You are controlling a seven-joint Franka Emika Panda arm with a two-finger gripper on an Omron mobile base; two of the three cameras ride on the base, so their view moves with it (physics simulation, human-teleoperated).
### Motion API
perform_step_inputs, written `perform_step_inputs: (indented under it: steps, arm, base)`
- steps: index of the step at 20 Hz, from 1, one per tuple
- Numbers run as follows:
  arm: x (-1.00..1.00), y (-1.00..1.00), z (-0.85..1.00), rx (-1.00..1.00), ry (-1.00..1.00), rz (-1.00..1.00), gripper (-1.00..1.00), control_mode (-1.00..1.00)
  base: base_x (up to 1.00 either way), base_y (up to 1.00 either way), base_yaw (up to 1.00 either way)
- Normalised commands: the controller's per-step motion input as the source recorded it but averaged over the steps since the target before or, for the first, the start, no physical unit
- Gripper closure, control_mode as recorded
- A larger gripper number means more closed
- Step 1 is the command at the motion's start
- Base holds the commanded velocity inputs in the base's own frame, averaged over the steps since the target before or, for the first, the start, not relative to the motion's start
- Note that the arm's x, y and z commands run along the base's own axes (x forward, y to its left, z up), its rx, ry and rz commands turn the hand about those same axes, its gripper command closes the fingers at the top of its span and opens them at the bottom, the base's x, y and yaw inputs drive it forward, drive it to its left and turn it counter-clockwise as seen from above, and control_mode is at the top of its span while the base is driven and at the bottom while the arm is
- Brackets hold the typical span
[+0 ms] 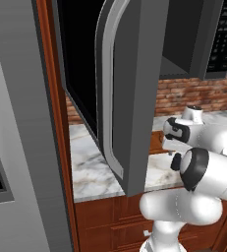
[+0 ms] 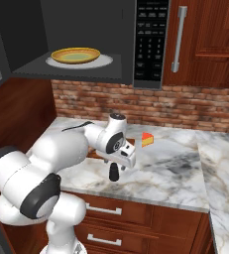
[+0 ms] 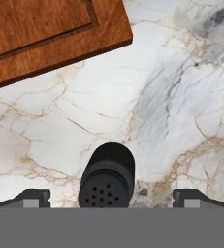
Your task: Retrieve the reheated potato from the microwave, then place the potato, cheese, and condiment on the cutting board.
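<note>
**Reporter:** Swinging wide at the far left of the left base view, what stood open?

**Photographer:** The large dark grey microwave (image 1: 134,88), its door with the black window and long curved silver handle (image 1: 110,83) hung out over the white veined marble counter (image 1: 88,172). From the right base view its cavity showed a round yellow plate (image 2: 76,55) on a pale turntable, and I could make out no potato on it. The black keypad panel (image 2: 150,42) sat to the right of the cavity.

**Reporter:** And lower down?

**Photographer:** The flat reddish-brown wooden cutting board (image 3: 50,36) with a darker raised rim lay on the marble, filling the upper left of the hand view. Near its corner stood the tiny black condiment bottle (image 3: 107,181), upright, its perforated top facing the camera. The white arm's gripper (image 3: 111,196) hung directly above it, fingers spread wide, one tip (image 3: 33,197) on either side of the bottle and clear of it.

**Reporter:** Further right?

**Photographer:** The small yellow-orange cheese wedge (image 2: 147,139) with its red rind rested on the counter, just beyond the arm's wrist, before the red brick wall (image 2: 185,106).
</note>
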Motion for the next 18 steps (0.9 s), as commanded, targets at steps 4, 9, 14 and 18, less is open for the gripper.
perform_step_inputs:
  steps: [4,9,14,18]
  arm:
    - [0.00,0.00,-0.14,0.00,0.03,0.00,-1.00,-1.00]
    - [0.03,0.00,-0.15,0.00,0.02,0.01,-1.00,-1.00]
    - [0.01,0.00,-0.08,0.00,0.01,0.00,-1.00,-1.00]
    - [0.00,0.00,-0.01,0.00,0.01,0.00,-1.00,-1.00]
  base:
    - [0.00,0.00,0.00]
    - [0.00,0.00,0.00]
    - [0.00,0.00,0.00]
    - [0.00,0.00,0.00]
